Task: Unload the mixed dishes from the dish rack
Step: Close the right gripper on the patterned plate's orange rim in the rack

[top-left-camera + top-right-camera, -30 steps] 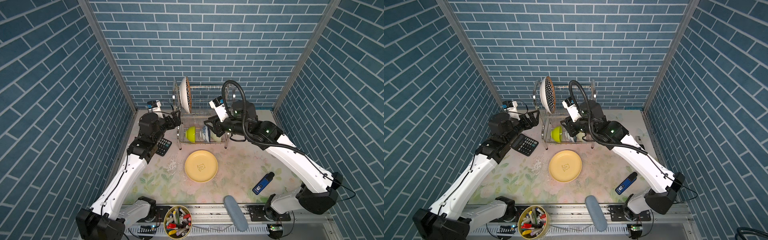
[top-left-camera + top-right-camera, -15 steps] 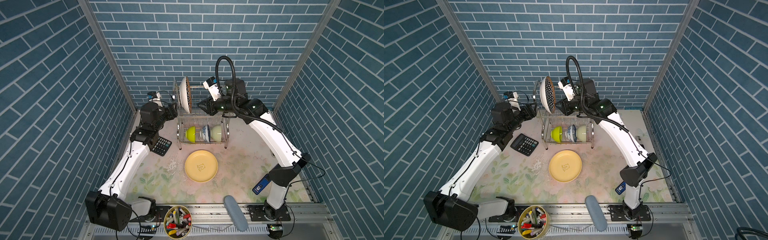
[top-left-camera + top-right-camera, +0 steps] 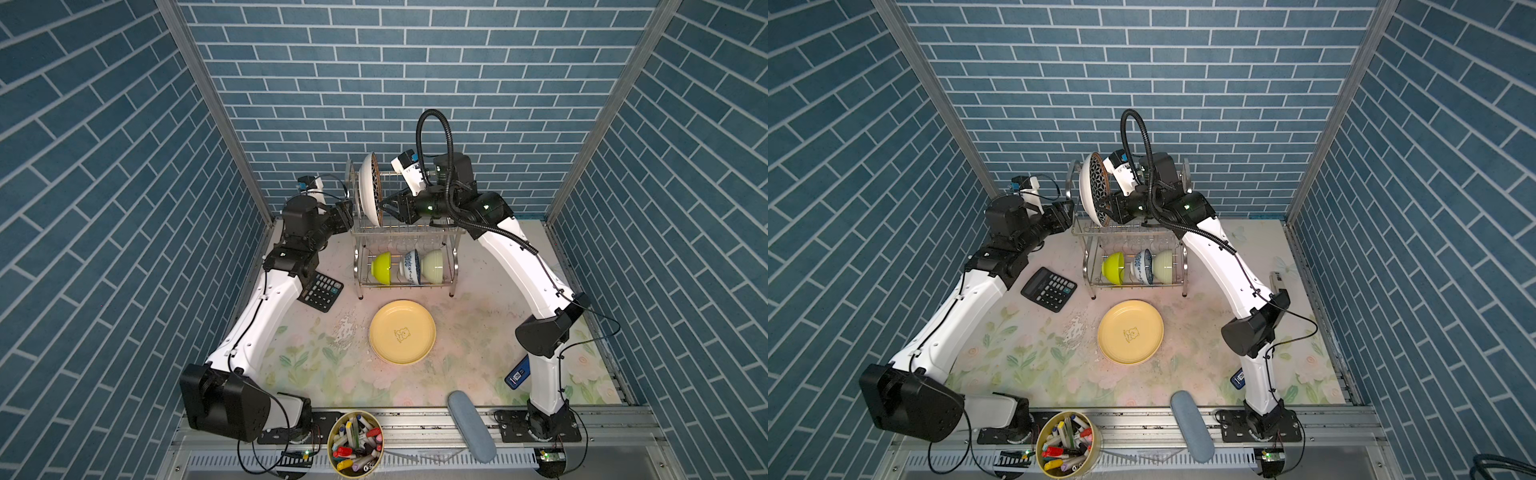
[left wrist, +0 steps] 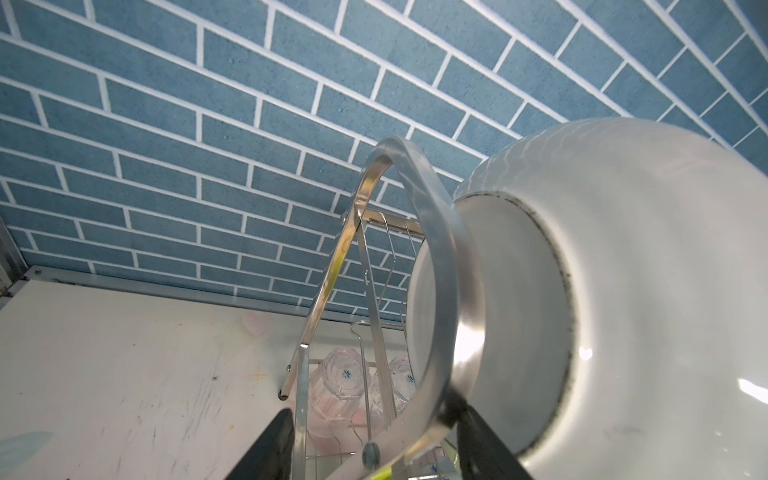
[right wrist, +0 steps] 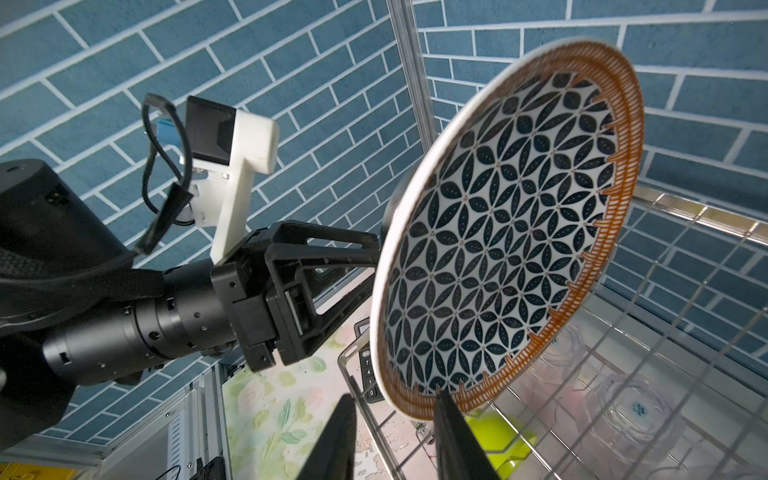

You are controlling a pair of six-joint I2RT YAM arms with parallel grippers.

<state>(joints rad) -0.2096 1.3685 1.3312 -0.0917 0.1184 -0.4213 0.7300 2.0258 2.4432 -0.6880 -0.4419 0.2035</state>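
The black-and-white star-patterned plate (image 3: pixel 370 189) (image 3: pixel 1094 187) (image 5: pixel 498 249) stands on edge at the left end of the dish rack's (image 3: pixel 415 228) top tier. My right gripper (image 5: pixel 395 397) (image 3: pixel 384 208) is open, its fingers just short of the plate's lower rim. My left gripper (image 4: pixel 376 411) (image 3: pixel 347 216) is open, with the rack's arched side frame (image 4: pixel 436 249) close between its fingers. Lime (image 3: pixel 382 267), blue-on-white (image 3: pixel 410 266) and pale-green (image 3: pixel 433 264) bowls sit on the lower tier. Clear tumblers (image 4: pixel 340 382) (image 5: pixel 631 411) lie under the top grid. A yellow plate (image 3: pixel 402 331) lies flat on the mat.
A black calculator (image 3: pixel 322 291) lies left of the rack beside my left arm. A tub of markers (image 3: pixel 354 440) and a grey-blue oblong case (image 3: pixel 471 426) sit at the front edge. A small blue device (image 3: pixel 517 374) lies by the right arm's base. The back wall stands close behind the rack.
My right gripper moved in towards the star-patterned plate's lower rim. My left gripper moved in onto the rack's side frame and its jaws narrowed. The plate has not moved.
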